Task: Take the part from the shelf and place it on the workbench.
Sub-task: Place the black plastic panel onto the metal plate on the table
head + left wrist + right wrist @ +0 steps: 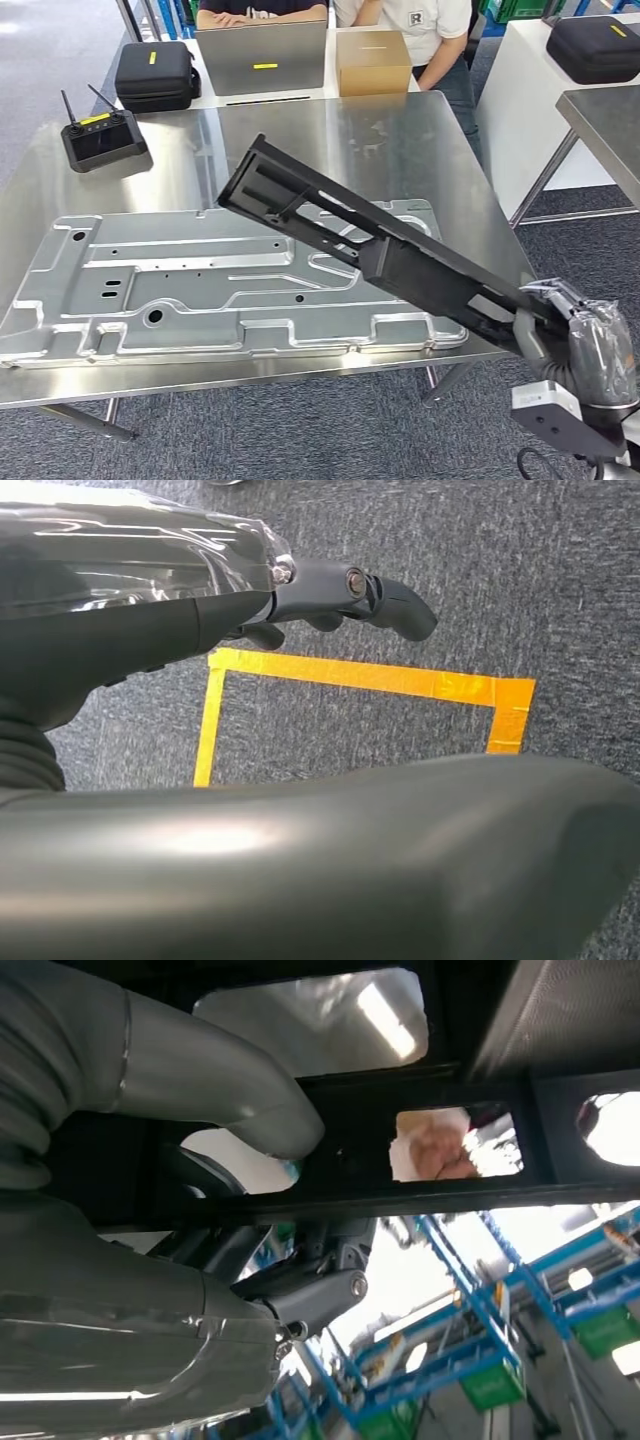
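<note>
A long black plastic part [377, 250] with cut-out windows slants over the steel workbench [317, 130], its far end raised above the table's middle. My right hand [562, 320] grips its near end beyond the table's right front corner. In the right wrist view the part [423, 1175] crosses close overhead, with the thumb [219, 1070] wrapped over it and the fingers [302, 1290] underneath. My left hand [332, 595] hangs over the carpet, fingers stretched out, holding nothing.
A large pressed metal panel [189, 285] lies flat across the workbench front, under the part. A remote controller [102, 138], a black case [155, 75], a laptop [260, 55] and a cardboard box [372, 62] sit behind. People sit at the far table. Yellow floor tape [362, 675].
</note>
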